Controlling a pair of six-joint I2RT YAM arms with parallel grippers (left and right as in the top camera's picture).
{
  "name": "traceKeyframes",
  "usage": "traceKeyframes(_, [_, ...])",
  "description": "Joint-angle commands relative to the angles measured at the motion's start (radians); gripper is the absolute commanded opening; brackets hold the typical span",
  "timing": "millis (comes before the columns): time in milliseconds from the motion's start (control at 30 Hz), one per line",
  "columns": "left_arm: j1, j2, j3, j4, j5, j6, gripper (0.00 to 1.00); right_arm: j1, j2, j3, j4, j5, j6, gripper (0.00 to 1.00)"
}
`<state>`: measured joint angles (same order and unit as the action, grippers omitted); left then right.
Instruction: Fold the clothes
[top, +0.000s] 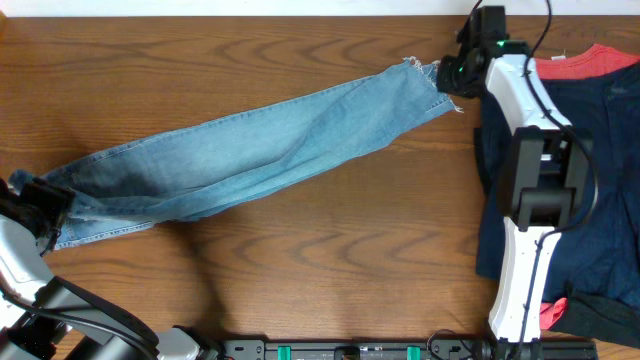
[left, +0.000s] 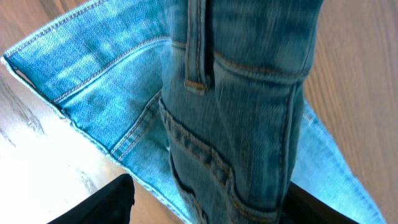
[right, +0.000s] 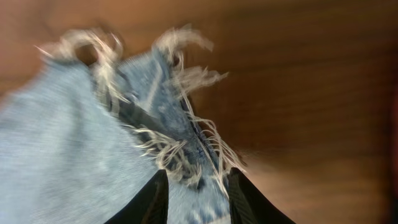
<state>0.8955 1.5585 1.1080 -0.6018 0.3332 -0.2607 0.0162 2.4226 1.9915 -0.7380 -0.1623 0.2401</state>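
Overhead: the jeans (top: 260, 145) lie in one long narrow strip slanting across the wooden table (top: 330, 270), waist end low at the left, leg ends high at the right. Only one leg's width shows, so the lengthwise fold, one leg over the other, looks done. No fold across the length is made yet; that looks like the bulk of what is left. The left gripper (top: 45, 205) sits at the waist end and the right gripper (top: 455, 75) at the leg ends. A dark-blue garment (top: 600, 190) and a red one (top: 600, 60) lie at the table's right edge, apart from the jeans

Left wrist: the waistband, with a belt loop (left: 198, 43) and a stitched pocket seam, hangs bunched between this pincer's fingers (left: 106, 202), which stand wide. The near finger looks clear of the cloth, so I judge nothing is clamped here

Right wrist: blurred, yet the frayed hem (right: 180, 143) runs down between the two black fingers (right: 146, 205), which stand narrow with denim filling the gap; it is not yet pinched on the hem
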Motion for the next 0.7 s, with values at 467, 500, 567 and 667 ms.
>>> traceKeyframes(467, [-0.002, 0.002, 0.007, -0.019, -0.013, 0.063, 0.68, 0.021, 0.058, 0.009, -0.014, -0.090, -0.048, 0.03])
traceKeyframes(500, [-0.002, 0.004, 0.007, -0.019, -0.013, 0.063, 0.68, 0.021, 0.055, 0.010, -0.013, -0.091, -0.047, 0.01])
traceKeyframes(567, [-0.002, 0.008, 0.007, -0.019, -0.014, 0.063, 0.68, 0.016, 0.040, 0.014, -0.009, -0.109, -0.048, 0.01])
traceKeyframes(667, [-0.002, 0.011, 0.007, -0.019, -0.014, 0.063, 0.69, 0.002, 0.001, 0.029, -0.009, -0.148, -0.054, 0.01])
